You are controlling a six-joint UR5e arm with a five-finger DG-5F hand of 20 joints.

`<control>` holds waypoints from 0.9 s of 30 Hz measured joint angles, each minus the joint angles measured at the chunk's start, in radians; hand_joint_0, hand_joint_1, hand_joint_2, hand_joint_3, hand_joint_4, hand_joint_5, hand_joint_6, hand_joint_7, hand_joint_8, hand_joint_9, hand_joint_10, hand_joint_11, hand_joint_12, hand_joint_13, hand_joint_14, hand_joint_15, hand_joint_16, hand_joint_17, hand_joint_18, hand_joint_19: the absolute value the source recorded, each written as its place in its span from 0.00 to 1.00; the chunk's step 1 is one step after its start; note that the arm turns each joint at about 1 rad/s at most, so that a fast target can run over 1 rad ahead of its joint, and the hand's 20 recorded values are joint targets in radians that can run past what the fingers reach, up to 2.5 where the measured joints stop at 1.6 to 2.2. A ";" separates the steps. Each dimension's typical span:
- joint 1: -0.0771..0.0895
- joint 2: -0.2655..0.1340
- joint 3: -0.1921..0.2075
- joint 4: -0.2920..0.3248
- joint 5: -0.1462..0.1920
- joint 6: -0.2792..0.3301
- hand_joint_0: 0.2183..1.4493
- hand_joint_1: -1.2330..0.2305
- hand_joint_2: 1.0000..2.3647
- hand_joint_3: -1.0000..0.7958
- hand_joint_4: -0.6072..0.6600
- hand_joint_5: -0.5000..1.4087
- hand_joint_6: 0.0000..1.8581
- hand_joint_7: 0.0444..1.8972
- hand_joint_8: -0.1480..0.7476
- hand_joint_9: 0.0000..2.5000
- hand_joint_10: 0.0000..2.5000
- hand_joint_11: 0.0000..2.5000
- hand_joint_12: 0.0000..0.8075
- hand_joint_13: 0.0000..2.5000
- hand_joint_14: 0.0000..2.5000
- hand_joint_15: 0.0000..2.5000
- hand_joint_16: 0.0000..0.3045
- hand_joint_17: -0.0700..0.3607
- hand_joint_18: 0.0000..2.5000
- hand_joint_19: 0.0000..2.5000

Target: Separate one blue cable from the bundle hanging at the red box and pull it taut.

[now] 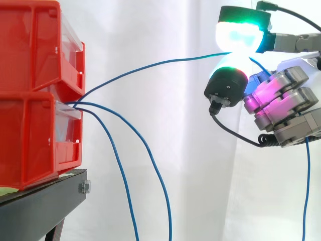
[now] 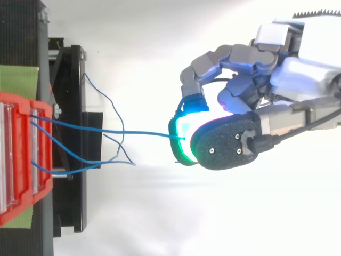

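Fingertips of the hand are closed in a pinch on one blue cable, well out from the red bins. It rises from the gap between the bins to the pinch in a gentle bow. Loose cables droop from the same gap.

Two stacked red bins sit on the black stand, apparently over a green sheet.
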 measured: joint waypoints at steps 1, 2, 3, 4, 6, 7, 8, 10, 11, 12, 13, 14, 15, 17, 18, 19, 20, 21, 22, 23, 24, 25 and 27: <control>0.000 0.000 0.000 0.000 0.000 0.000 0.37 0.36 0.02 0.48 0.60 0.18 0.51 0.65 0.51 0.35 0.76 0.54 0.44 0.37 0.95 0.59 0.11 0.34 0.57 0.88; 0.000 0.000 0.000 0.000 0.000 0.000 0.37 0.36 0.02 0.49 0.60 0.18 0.51 0.65 0.51 0.35 0.76 0.53 0.44 0.37 0.95 0.58 0.11 0.34 0.57 0.88; 0.000 0.000 0.000 0.000 0.000 0.000 0.37 0.36 0.02 0.49 0.60 0.18 0.51 0.65 0.51 0.35 0.76 0.53 0.44 0.37 0.95 0.59 0.11 0.34 0.57 0.88; 0.000 0.000 0.000 0.000 0.000 0.000 0.37 0.36 0.02 0.49 0.60 0.18 0.51 0.65 0.50 0.35 0.76 0.53 0.44 0.37 0.95 0.59 0.11 0.33 0.57 0.88; 0.000 0.000 0.000 0.000 0.000 0.000 0.37 0.36 0.02 0.49 0.60 0.18 0.51 0.65 0.50 0.35 0.76 0.54 0.44 0.37 0.95 0.59 0.11 0.34 0.57 0.88; 0.000 0.000 0.000 0.000 0.000 0.000 0.37 0.36 0.02 0.49 0.60 0.18 0.51 0.65 0.50 0.35 0.76 0.53 0.44 0.37 0.95 0.59 0.11 0.34 0.57 0.88; 0.000 0.000 0.000 0.000 0.000 0.000 0.37 0.36 0.02 0.49 0.60 0.18 0.51 0.65 0.50 0.35 0.76 0.53 0.44 0.37 0.95 0.59 0.11 0.34 0.57 0.88; 0.000 0.000 0.000 0.000 0.000 0.000 0.37 0.36 0.02 0.49 0.60 0.18 0.51 0.65 0.50 0.35 0.76 0.53 0.44 0.37 0.95 0.59 0.11 0.34 0.57 0.88; 0.000 0.000 0.000 0.000 0.000 0.000 0.37 0.36 0.02 0.49 0.60 0.18 0.51 0.65 0.50 0.35 0.76 0.53 0.43 0.37 0.95 0.58 0.11 0.34 0.57 0.88; 0.000 0.000 0.000 0.000 0.000 0.000 0.37 0.36 0.02 0.49 0.60 0.18 0.51 0.65 0.50 0.35 0.76 0.53 0.44 0.37 0.95 0.58 0.11 0.33 0.57 0.88; 0.000 0.000 0.000 0.000 0.000 0.000 0.37 0.36 0.02 0.49 0.60 0.18 0.51 0.65 0.50 0.35 0.77 0.53 0.43 0.37 0.95 0.58 0.11 0.34 0.57 0.88; 0.000 0.000 0.000 0.000 0.000 0.000 0.37 0.36 0.02 0.49 0.60 0.18 0.51 0.65 0.50 0.35 0.77 0.53 0.43 0.37 0.95 0.58 0.11 0.34 0.57 0.88; 0.000 0.000 0.000 0.000 0.000 0.000 0.37 0.36 0.02 0.49 0.60 0.18 0.51 0.65 0.50 0.35 0.77 0.53 0.44 0.37 0.95 0.58 0.11 0.33 0.57 0.88; 0.000 0.000 0.000 0.000 0.000 0.000 0.37 0.36 0.02 0.49 0.60 0.18 0.51 0.65 0.50 0.35 0.77 0.52 0.44 0.37 0.95 0.58 0.11 0.34 0.57 0.88; 0.000 0.000 0.000 0.000 0.000 0.000 0.37 0.36 0.02 0.50 0.60 0.18 0.51 0.65 0.50 0.35 0.77 0.53 0.44 0.37 0.95 0.58 0.11 0.34 0.57 0.88; 0.000 0.000 0.000 0.000 0.000 0.000 0.37 0.36 0.02 0.50 0.60 0.18 0.51 0.65 0.50 0.35 0.77 0.52 0.44 0.37 0.95 0.59 0.11 0.34 0.57 0.88; 0.000 0.000 0.000 0.000 0.000 0.000 0.37 0.36 0.02 0.50 0.60 0.18 0.51 0.65 0.50 0.35 0.77 0.52 0.44 0.37 0.95 0.59 0.11 0.34 0.57 0.88; 0.000 0.000 0.000 0.000 0.000 0.000 0.37 0.36 0.02 0.50 0.60 0.18 0.51 0.65 0.50 0.35 0.77 0.52 0.44 0.37 0.95 0.58 0.11 0.34 0.57 0.88; 0.000 0.000 0.000 0.000 0.000 0.000 0.37 0.36 0.02 0.49 0.60 0.18 0.51 0.65 0.50 0.35 0.78 0.52 0.44 0.37 0.95 0.59 0.11 0.34 0.57 0.88; 0.000 0.000 0.000 0.000 0.000 0.000 0.37 0.36 0.02 0.50 0.60 0.18 0.51 0.66 0.50 0.35 0.78 0.52 0.44 0.37 0.95 0.58 0.11 0.34 0.57 0.88; 0.000 0.000 0.000 0.000 0.000 0.000 0.37 0.36 0.02 0.50 0.60 0.18 0.51 0.65 0.50 0.35 0.78 0.52 0.44 0.37 0.95 0.58 0.11 0.34 0.57 0.88; 0.000 0.000 0.000 0.000 0.000 0.000 0.37 0.36 0.02 0.49 0.60 0.18 0.51 0.65 0.50 0.35 0.78 0.52 0.44 0.37 0.95 0.58 0.11 0.34 0.57 0.88; 0.000 0.000 0.000 0.000 0.000 0.000 0.37 0.36 0.02 0.50 0.60 0.18 0.51 0.66 0.49 0.35 0.78 0.53 0.44 0.37 0.96 0.58 0.11 0.34 0.57 0.88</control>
